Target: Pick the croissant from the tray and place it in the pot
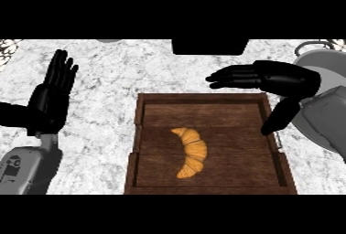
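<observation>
Here, croissant point(191, 152): lies curved on the floor of the tray, near its middle, touched by neither robot hand.
Tray point(140, 137): dark wooden, rectangular, with raised walls; it sits on the counter.
Right robot hand point(260, 78): hovers over the tray's far right corner, fingers stretched toward the left, thumb hanging down over the right wall; spread wide, holding nothing.
Pot point(317, 57): grey, at the right edge, mostly hidden behind the right forearm; probably just beside the tray.
Left robot hand point(51, 96): rests at the left, fingers straight and pointing up, holding nothing.
Counter point(128, 68): white and grey marbled.
</observation>
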Robot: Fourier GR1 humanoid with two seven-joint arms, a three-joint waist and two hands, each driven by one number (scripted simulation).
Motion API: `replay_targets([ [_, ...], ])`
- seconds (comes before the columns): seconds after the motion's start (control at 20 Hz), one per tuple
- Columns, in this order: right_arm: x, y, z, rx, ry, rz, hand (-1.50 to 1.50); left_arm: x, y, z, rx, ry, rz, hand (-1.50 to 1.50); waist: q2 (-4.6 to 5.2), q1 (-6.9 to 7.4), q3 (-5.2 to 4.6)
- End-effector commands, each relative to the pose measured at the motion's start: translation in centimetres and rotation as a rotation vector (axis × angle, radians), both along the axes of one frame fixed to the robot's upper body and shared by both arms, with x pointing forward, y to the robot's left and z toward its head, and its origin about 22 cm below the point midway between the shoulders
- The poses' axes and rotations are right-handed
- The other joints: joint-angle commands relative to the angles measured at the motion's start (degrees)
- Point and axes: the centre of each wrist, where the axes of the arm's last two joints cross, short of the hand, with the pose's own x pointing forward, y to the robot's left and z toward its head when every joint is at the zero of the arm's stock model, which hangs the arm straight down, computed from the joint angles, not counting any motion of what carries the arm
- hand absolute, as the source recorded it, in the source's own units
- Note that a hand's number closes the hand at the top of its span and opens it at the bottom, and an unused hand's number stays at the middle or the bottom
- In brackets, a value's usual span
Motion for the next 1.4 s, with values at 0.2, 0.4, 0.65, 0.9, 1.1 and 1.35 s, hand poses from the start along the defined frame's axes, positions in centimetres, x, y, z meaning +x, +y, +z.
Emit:
replay_targets([
  [0.2, -2.5, 5.0, 1.2, -0.174, 0.025, 0.046, -1.50, -1.3, 0.5, -1.7, -0.001, 0.002, 0.009, 0.00, -0.28, -0.93, -0.03],
  [0.4, -2.7, 7.7, -1.8, -0.244, 0.030, -0.005, -1.50, -0.9, 0.9, -0.7, -0.003, 0.001, 0.003, 0.00, -0.12, -0.58, -0.01],
  [0.65, -4.1, 7.0, -4.9, -0.264, 0.060, 0.023, -1.50, -0.1, 0.4, -0.1, 0.004, 0.004, 0.020, 0.00, -0.09, -0.78, 0.01],
  [0.9, -4.3, 7.3, -6.3, -0.255, 0.049, 0.052, -1.50, -0.5, 0.8, -2.1, -0.006, 0.024, 0.000, 0.00, -0.03, -0.73, 0.01],
  [1.1, -2.8, 8.2, -7.4, -0.208, 0.041, 0.065, -1.50, -0.1, 0.3, -1.3, -0.006, 0.023, -0.001, 0.00, 0.03, -0.49, 0.02],
  [1.35, -4.1, 8.2, -6.8, -0.247, 0.003, 0.017, -1.50, -0.2, 1.9, 0.6, 0.001, -0.002, 0.000, 0.00, -0.08, -0.65, 0.01],
])
